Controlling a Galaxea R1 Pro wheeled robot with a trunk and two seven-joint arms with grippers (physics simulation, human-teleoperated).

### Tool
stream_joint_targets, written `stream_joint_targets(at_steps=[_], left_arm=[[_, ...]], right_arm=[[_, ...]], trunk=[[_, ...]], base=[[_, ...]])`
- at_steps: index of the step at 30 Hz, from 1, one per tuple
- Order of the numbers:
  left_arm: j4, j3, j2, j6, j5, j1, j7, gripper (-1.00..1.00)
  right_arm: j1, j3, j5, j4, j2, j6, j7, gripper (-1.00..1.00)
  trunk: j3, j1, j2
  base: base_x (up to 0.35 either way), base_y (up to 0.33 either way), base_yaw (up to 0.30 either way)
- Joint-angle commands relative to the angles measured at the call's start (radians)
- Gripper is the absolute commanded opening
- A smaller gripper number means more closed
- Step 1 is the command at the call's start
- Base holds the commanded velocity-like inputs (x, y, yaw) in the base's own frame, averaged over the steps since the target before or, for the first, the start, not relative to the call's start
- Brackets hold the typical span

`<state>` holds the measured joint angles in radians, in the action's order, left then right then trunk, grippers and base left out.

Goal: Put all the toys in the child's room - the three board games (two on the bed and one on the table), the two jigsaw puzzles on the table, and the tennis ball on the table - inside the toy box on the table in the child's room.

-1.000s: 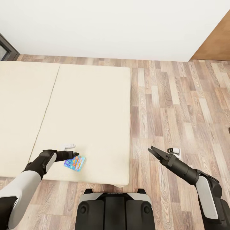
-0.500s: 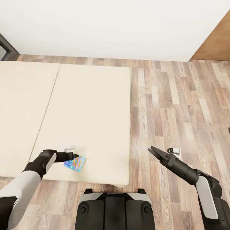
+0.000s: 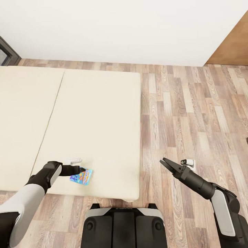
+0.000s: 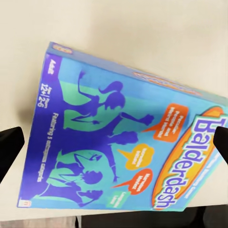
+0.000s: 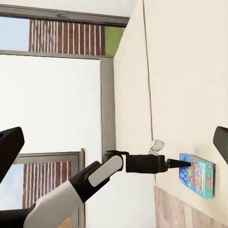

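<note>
Sinking a little toward the bed (image 3: pixel 96 113) over the last second, the left arm has brought its left gripper (image 3: pixel 82 169) down at the blue board game (image 3: pixel 81 176). The base, the view and the right arm show no shift. My read: this is the closing approach for a pick, nothing lifted yet.

Beyond the left fingers lies broad bare mattress with lots of room. Behind them, toward the robot, the bed's near edge is close, then wood floor (image 3: pixel 193 113). Dragging the box that way could tip it off.

The right gripper (image 3: pixel 164 162) hangs over the floor, past the bed's side edge, jaws spread, holding nothing.

In the left wrist view, dark fingertips (image 4: pixel 9 145) stand wide apart at both sides of the game (image 4: pixel 118 137); it lies flat on the mattress between them, not gripped. The fingers look set to straddle it, and it looks thin, so a low grip seems needed.
</note>
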<state>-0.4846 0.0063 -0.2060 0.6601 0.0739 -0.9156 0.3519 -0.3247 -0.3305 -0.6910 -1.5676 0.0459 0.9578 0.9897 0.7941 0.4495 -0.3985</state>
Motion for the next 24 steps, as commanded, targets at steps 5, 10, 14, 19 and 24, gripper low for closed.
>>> stream_joint_targets(at_steps=[5, 10, 14, 19, 24], left_arm=[[0.0, 0.002, 0.0, 0.009, 0.008, 0.0, 0.002, 1.0], [0.0, 0.004, 0.0, 0.008, 0.008, 0.0, 0.004, 1.0], [0.0, 0.004, 0.001, 0.007, 0.008, 0.0, 0.004, 1.0], [0.0, 0.004, 0.0, 0.006, 0.009, 0.0, 0.004, 1.0], [0.0, 0.005, 0.0, 0.006, 0.009, 0.0, 0.005, 1.0]], right_arm=[[0.0, -0.001, 0.001, 0.0, 0.0, 0.004, 0.004, 1.0], [0.0, -0.001, 0.001, 0.0, 0.001, 0.004, 0.004, 1.0], [0.0, -0.001, 0.001, 0.0, 0.0, 0.004, 0.003, 1.0], [0.0, -0.001, 0.001, 0.0, 0.001, 0.004, 0.003, 1.0], [0.0, -0.001, 0.001, 0.0, 0.002, 0.004, 0.004, 1.0]], trunk=[[0.001, 0.001, -0.001], [0.001, 0.001, -0.001], [0.001, 0.001, -0.001], [0.001, 0.001, -0.001], [0.001, 0.001, -0.001]], base=[[0.0, -0.013, 0.0], [0.0, -0.068, 0.0], [0.0, -0.115, 0.0], [0.0, -0.124, 0.0], [0.0, -0.122, 0.0]])
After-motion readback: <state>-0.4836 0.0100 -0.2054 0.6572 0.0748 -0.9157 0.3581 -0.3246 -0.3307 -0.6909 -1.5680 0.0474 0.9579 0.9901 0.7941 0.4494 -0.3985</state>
